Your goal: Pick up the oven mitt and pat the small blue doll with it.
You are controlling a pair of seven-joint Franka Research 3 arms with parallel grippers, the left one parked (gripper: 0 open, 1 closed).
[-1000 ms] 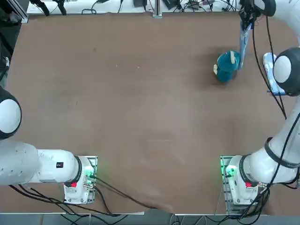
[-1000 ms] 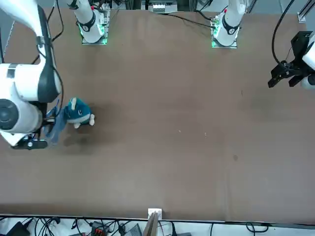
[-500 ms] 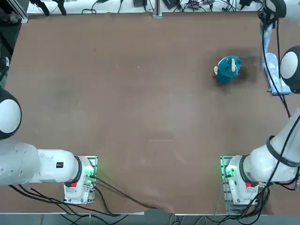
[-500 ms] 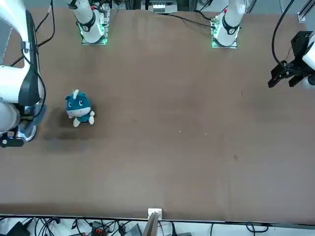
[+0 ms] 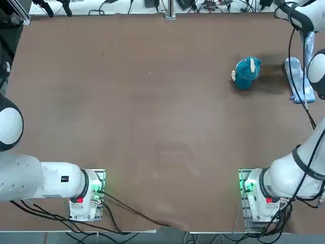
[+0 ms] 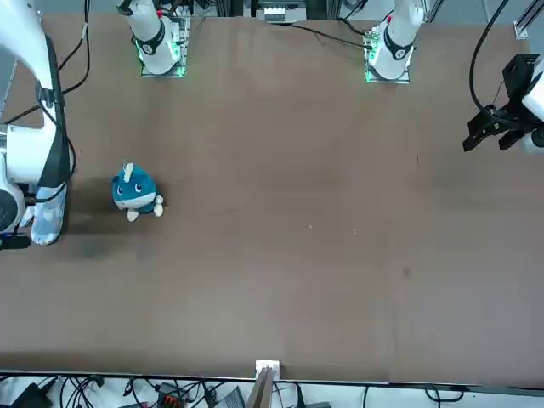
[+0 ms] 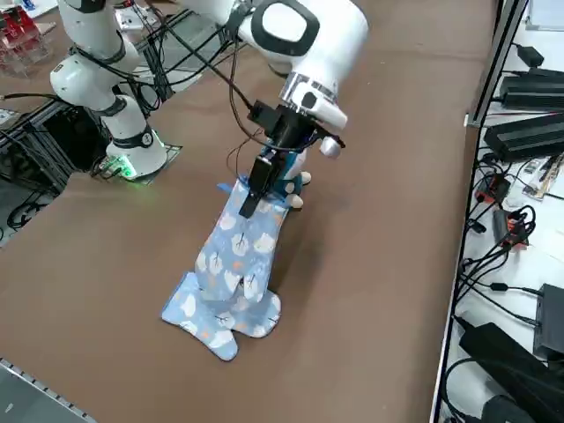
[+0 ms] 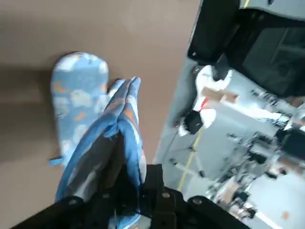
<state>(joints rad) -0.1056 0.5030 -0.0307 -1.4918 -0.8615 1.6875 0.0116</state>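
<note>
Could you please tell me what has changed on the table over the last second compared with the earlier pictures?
The right tool, shut on the oven mitt, swung it away from the small blue doll toward the table's right edge; the mitt, which hung against the doll a second ago, now hangs in the air beside it, clear of it. The doll kept its spot but turned slightly. The grip on the mitt stayed.

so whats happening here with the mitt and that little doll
The right arm's gripper has its fingers shut on one end of the mitt, which hangs down in the air. The doll sits apart from the mitt, nearer the table's middle, with nothing touching it. So the mitt is picked up, but it is not on the doll right now.
</note>
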